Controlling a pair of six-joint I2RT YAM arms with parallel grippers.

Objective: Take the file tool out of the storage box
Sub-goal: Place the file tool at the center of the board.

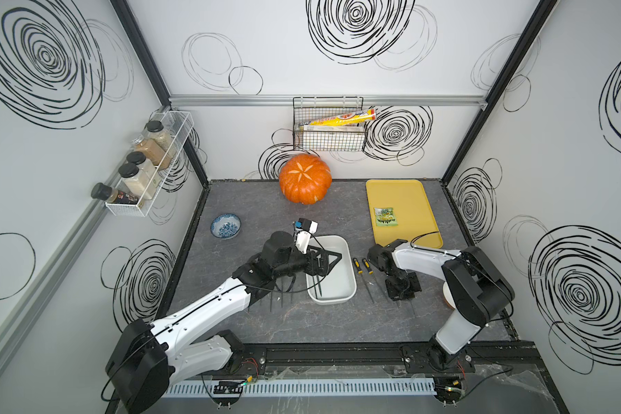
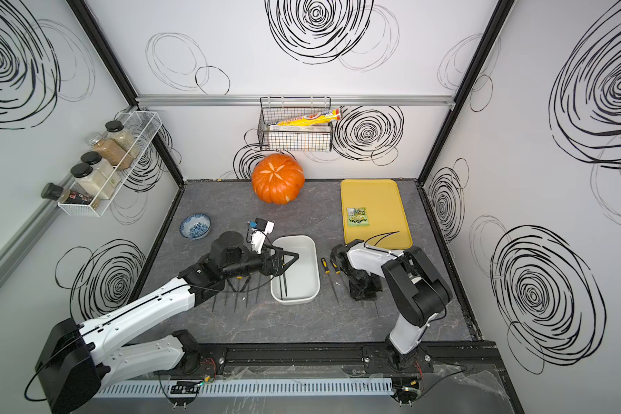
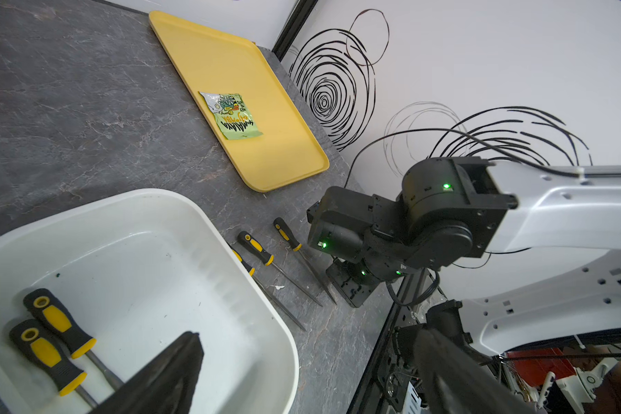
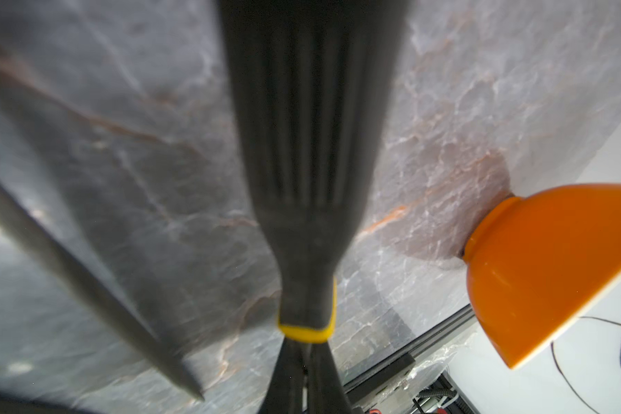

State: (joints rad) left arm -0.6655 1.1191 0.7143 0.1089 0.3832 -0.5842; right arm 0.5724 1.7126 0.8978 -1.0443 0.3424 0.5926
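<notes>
The white storage box (image 1: 348, 283) (image 2: 311, 283) (image 3: 230, 286) sits mid-table. Two file tools with black-and-yellow handles (image 3: 59, 322) (image 3: 47, 360) lie side by side inside it; in both top views only their thin shafts (image 1: 318, 286) (image 2: 284, 286) show. My left gripper (image 1: 332, 263) (image 2: 289, 261) (image 3: 311, 353) hovers over the box, open and holding nothing. My right gripper (image 1: 400, 292) (image 4: 302, 362) points down at the table right of the box. It is shut, its tips at the yellow collar of a file (image 4: 307, 179) lying there; whether it grips that file is unclear.
Three files (image 3: 255, 247) lie on the table right of the box, and more shafts (image 1: 271, 304) lie under my left arm. There is also a pumpkin (image 1: 304, 179), a yellow tray (image 1: 402, 193) holding a green packet (image 1: 385, 217), a blue bowl (image 1: 225, 225) and an orange bowl (image 4: 552, 269).
</notes>
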